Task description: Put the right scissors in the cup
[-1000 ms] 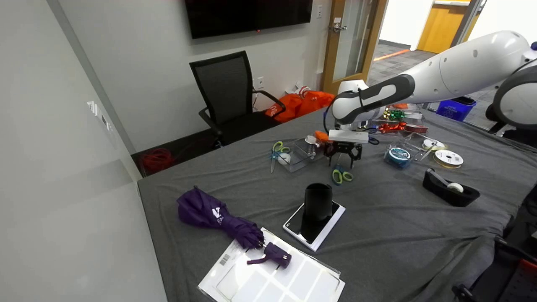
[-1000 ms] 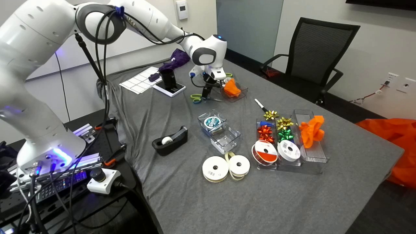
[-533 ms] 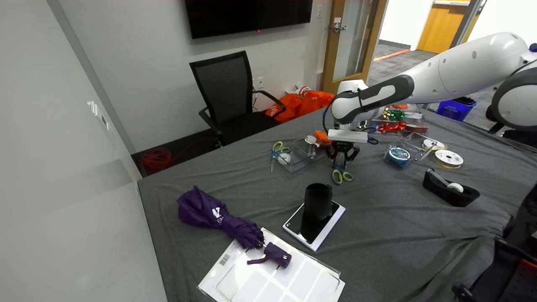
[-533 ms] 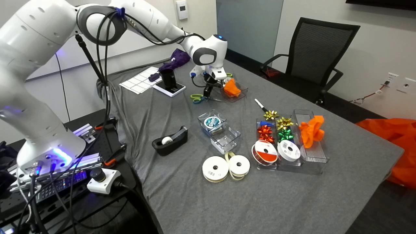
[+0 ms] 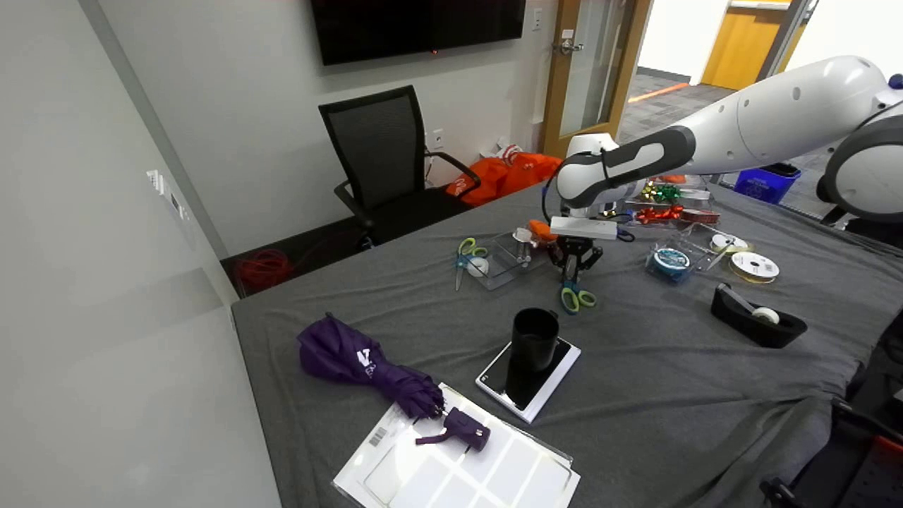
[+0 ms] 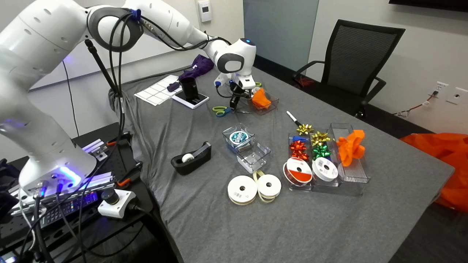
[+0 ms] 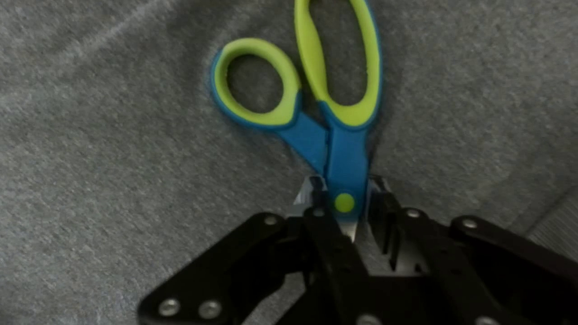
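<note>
The right scissors (image 7: 347,158), with green loops and blue shanks, are gripped at the pivot by my gripper (image 7: 347,189). Its fingers press on both sides of the blue part, and most of the blades are hidden beneath it. In an exterior view the green handles of the scissors (image 5: 573,288) point toward the cup (image 5: 535,342). Whether they rest on the cloth or hang just above it, I cannot tell. Tall, black and upright, the cup (image 6: 189,88) stands on a white-edged tablet (image 5: 525,408), a short way from the gripper (image 6: 234,103).
Another pair of green-handled scissors (image 5: 462,259) lies beside a clear tray (image 5: 502,271) holding an orange cloth (image 6: 261,99). A black tape dispenser (image 5: 756,323), ribbon spools (image 6: 242,190) and a purple umbrella (image 5: 338,356) are spread over the grey table.
My gripper's jaws stood apart around the right scissors one second ago and have come together on them. The scissors have shifted slightly, and the arm has barely moved.
</note>
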`<state>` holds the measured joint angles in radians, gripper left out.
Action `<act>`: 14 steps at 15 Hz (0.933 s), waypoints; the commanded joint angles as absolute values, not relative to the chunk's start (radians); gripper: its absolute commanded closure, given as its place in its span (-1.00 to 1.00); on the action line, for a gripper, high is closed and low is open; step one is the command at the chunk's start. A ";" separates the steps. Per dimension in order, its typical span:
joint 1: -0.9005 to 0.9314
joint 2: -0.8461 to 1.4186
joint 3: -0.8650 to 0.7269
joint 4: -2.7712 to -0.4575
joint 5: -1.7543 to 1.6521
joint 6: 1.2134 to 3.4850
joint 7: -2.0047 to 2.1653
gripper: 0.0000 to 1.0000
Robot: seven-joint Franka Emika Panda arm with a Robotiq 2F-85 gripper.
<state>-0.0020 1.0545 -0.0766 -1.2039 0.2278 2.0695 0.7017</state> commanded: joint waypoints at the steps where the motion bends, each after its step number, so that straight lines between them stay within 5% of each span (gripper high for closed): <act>1: -0.003 1.059 -0.076 -1.196 0.218 2.042 0.695 0.87; 14: 0.015 0.936 -0.040 -1.338 0.233 2.042 0.599 0.87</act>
<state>0.0098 1.0229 -0.0545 -1.2319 0.2270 2.0357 0.6424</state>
